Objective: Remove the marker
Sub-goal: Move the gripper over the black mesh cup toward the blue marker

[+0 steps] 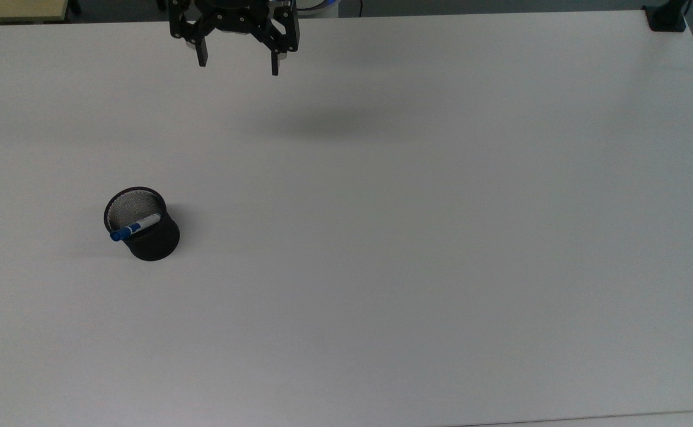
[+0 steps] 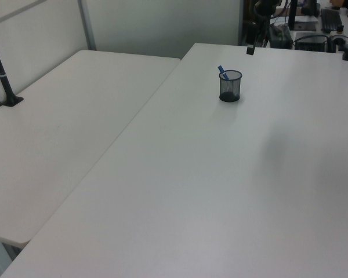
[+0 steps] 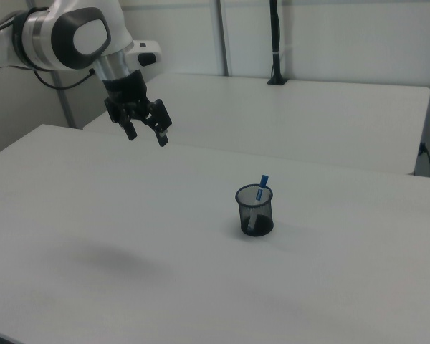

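The marker [image 1: 136,227] stands in the black mesh cup [image 1: 144,231], leaning against the rim, its blue cap [image 3: 264,179] poking up above the edge while the white barrel runs down inside. I judge it light, stiff and smooth, so a plastic barrel that could slide between my fingers if I pinch it loosely. The exposed capped end is the only part I can reach freely; I would take it there, just above the rim, and lift along its lean so it does not drag the cup with it. The cup itself looks light enough to tip. I can see nothing else in it. The cup sits alone on the white surface [image 1: 417,267]. Farther off, my pincer [image 1: 238,62] hangs released and empty, fingers spread, high above the surface and well apart from the cup.
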You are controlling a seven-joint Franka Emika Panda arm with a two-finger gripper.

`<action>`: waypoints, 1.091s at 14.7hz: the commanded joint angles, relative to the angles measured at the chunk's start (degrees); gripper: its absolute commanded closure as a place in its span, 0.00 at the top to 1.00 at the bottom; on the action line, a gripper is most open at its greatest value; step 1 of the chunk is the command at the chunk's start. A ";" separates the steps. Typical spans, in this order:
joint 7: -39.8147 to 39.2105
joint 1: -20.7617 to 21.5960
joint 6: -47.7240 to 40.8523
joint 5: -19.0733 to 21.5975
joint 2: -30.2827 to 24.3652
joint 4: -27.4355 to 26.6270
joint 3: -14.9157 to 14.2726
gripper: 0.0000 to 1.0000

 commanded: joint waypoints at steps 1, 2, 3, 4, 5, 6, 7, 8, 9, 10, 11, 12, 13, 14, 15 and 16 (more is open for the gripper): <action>-1.35 0.86 -1.58 0.25 -0.68 0.19 -0.57 1.00; -1.35 0.86 -1.67 0.25 -0.68 0.10 -0.57 1.00; -1.35 0.86 -1.67 0.34 -0.68 0.10 -0.57 1.00; -1.35 0.77 -1.67 0.34 -0.68 0.19 -0.57 1.00; -1.35 0.77 -1.67 0.34 -0.68 0.19 -0.57 1.00; -1.27 0.77 -1.67 0.34 -0.68 0.19 -0.57 1.00; -1.26 0.77 -1.67 0.34 -0.68 0.19 -0.57 1.00; -1.26 0.77 -1.67 0.34 -0.68 0.19 -0.57 1.00; -1.35 0.77 -1.67 0.34 -0.68 0.19 -0.57 1.00; -1.87 0.77 -1.67 0.34 -0.68 0.19 -0.65 1.00; -2.14 0.43 -1.67 0.34 -0.77 0.19 -0.83 1.00; -2.67 -0.62 -1.67 0.25 -0.77 0.28 -0.83 1.00; -4.24 -1.33 -1.67 0.08 -0.77 0.28 -0.92 1.00; -7.73 -2.47 -1.67 -0.10 -0.60 0.19 -0.83 1.00; -16.03 -4.48 -1.58 -0.45 0.02 -0.07 -0.48 1.00; -22.47 -6.68 -0.97 -0.54 1.24 0.10 -0.48 1.00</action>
